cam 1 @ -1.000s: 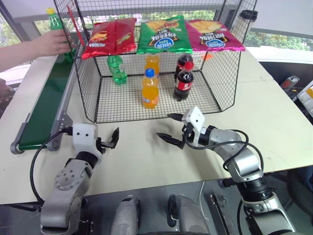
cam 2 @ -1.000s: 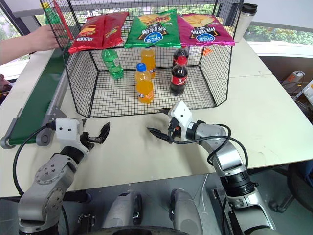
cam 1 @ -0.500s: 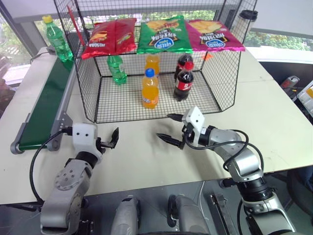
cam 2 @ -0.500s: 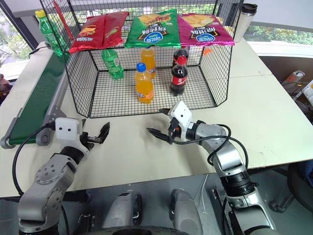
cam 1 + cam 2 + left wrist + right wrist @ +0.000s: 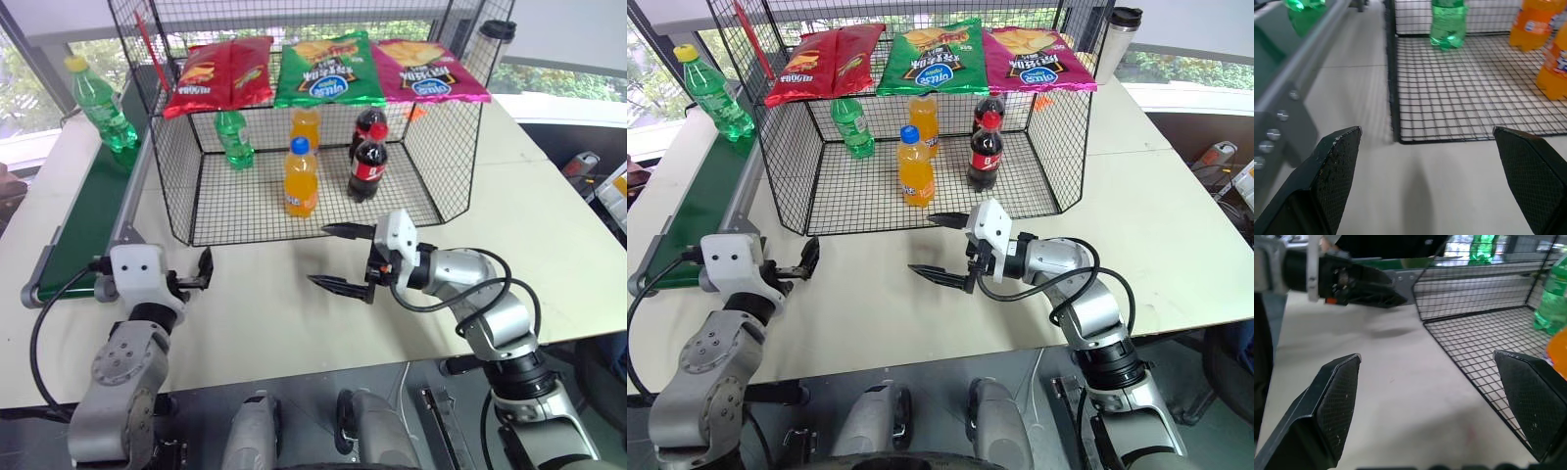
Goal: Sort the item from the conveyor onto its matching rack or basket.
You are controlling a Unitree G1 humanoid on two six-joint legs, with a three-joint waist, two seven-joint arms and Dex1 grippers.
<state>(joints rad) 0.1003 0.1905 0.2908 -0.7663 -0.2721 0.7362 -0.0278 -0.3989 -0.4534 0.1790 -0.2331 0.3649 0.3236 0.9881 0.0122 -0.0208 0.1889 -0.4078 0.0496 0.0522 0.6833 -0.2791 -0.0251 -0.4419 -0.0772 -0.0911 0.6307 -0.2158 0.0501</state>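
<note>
While both of our arms hang low over the pale table point(image 5: 549, 245), neither has hold of anything. Our left gripper point(image 5: 201, 272) sits near the close end of the conveyor point(image 5: 83, 230), its two black fingers spread wide with bare tabletop between them, pointing ahead toward the front corner of the wire-mesh cage point(image 5: 431, 157). Our right gripper point(image 5: 338, 258) is turned across our front toward the left arm; its fingers point(image 5: 331, 284) also stand wide apart and empty, just before the open front edge of the cage floor.

Beyond the grippers we see the cage itself, standing on the table just beside the conveyor. On its mesh floor stand an orange soda bottle point(image 5: 301, 177) with a blue cap nearest us, a dark cola bottle point(image 5: 368, 163) with a red cap beside it, and further back a second orange bottle point(image 5: 305, 125), a second cola bottle point(image 5: 369, 122) and a green bottle without a yellow cap point(image 5: 234, 138). Three snack bags lie on the upper shelf: a red bag point(image 5: 220, 73), a green bag point(image 5: 328, 69) and a pink bag point(image 5: 426, 69).

Farthest from us on the left, the yellow-capped green bottle point(image 5: 98, 103) stands upright on the dark green belt, outside the cage and well apart from both grippers. A silvery tumbler point(image 5: 497, 39) with a black lid stands beyond the cage's far right corner.
</note>
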